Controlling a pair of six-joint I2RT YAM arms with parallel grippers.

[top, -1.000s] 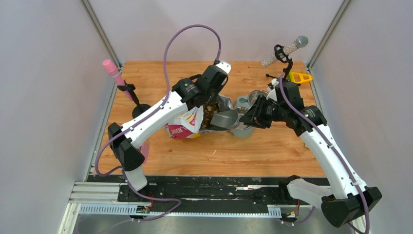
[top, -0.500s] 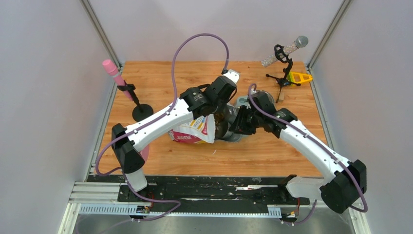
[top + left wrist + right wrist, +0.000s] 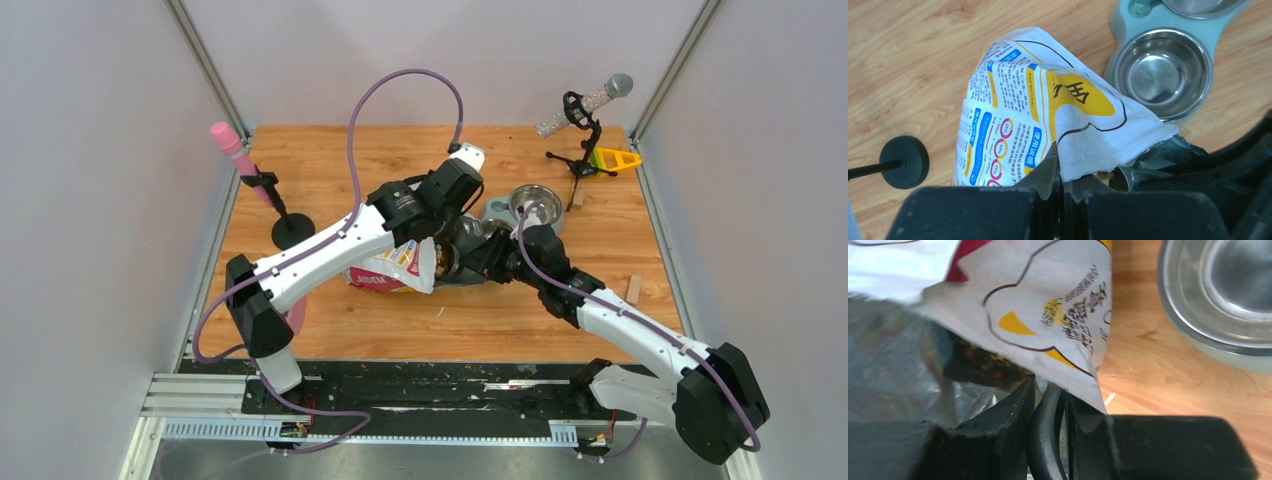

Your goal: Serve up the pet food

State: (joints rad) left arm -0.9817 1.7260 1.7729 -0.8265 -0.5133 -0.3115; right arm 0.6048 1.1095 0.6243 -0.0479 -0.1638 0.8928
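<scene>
Wooden table (image 3: 330,160). Left gripper (image 3: 1059,172) pinching bag (image 3: 1013,100) rim. Right gripper (image 3: 1048,392) clamped on scoop handle (image 3: 1044,445) at bag mouth. Pet food (image 3: 983,360) just beyond right fingertips, inside bag. Bowl (image 3: 1160,75) bare; scooping and serving remain.

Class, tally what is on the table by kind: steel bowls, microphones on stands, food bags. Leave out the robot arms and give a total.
Steel bowls: 2
Microphones on stands: 2
Food bag: 1
Total: 5
</scene>
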